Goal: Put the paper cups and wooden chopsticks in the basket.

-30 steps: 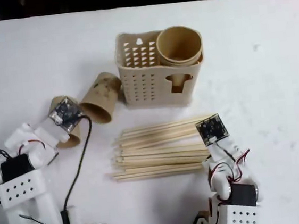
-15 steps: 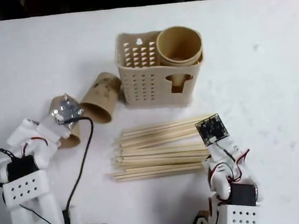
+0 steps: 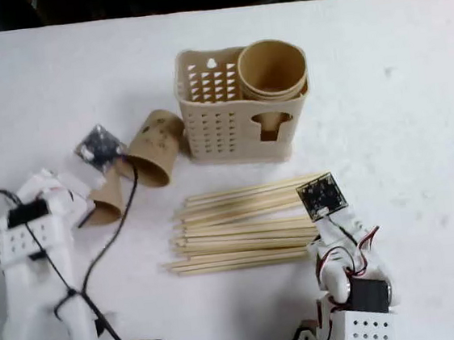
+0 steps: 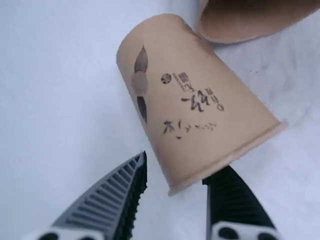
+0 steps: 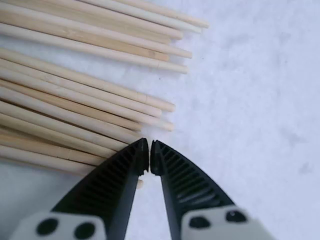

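Brown and lying on its side, a paper cup (image 3: 102, 199) at the left of the high view shows more of itself now that the left arm (image 3: 33, 239) has swung its wrist up the frame. Its jaws are open, set either side of the cup's rim (contact is hard to judge), so a grasp looks close. A second cup (image 3: 153, 148) lies just beside the basket (image 3: 222, 126) at upper centre. The right arm (image 3: 347, 271) has stayed put, jaws closed on nothing at the ends of the chopsticks (image 3: 245, 225) on the white counter (image 3: 400, 119).
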`<action>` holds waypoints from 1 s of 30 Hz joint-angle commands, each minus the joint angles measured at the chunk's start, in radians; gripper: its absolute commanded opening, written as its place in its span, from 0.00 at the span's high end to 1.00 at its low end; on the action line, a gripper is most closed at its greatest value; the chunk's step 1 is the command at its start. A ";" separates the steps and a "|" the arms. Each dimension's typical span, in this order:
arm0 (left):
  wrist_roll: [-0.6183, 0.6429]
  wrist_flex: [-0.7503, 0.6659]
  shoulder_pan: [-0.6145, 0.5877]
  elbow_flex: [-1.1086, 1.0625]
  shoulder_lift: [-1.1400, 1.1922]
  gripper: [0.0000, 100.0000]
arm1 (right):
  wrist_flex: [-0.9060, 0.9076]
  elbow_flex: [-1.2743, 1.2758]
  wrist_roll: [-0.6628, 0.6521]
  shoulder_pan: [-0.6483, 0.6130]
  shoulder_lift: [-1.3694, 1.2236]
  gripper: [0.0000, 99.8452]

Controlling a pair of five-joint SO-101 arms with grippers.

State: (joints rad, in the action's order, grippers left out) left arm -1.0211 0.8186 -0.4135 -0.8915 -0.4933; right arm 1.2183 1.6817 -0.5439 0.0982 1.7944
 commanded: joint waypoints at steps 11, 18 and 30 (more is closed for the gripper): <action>0.186 -0.028 0.054 0.367 0.315 0.80 | -0.016 0.008 -0.011 -0.001 0.007 0.98; 0.302 0.012 0.074 0.612 0.460 0.80 | -0.016 0.008 -0.011 -0.001 0.007 0.98; 0.614 0.272 0.130 1.137 0.875 0.80 | -0.018 0.008 -0.011 -0.001 0.007 0.98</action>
State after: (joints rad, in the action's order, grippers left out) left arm -0.4826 1.0165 -0.3030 0.0721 0.3291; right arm 1.2183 1.6817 -0.5439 0.0982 1.7944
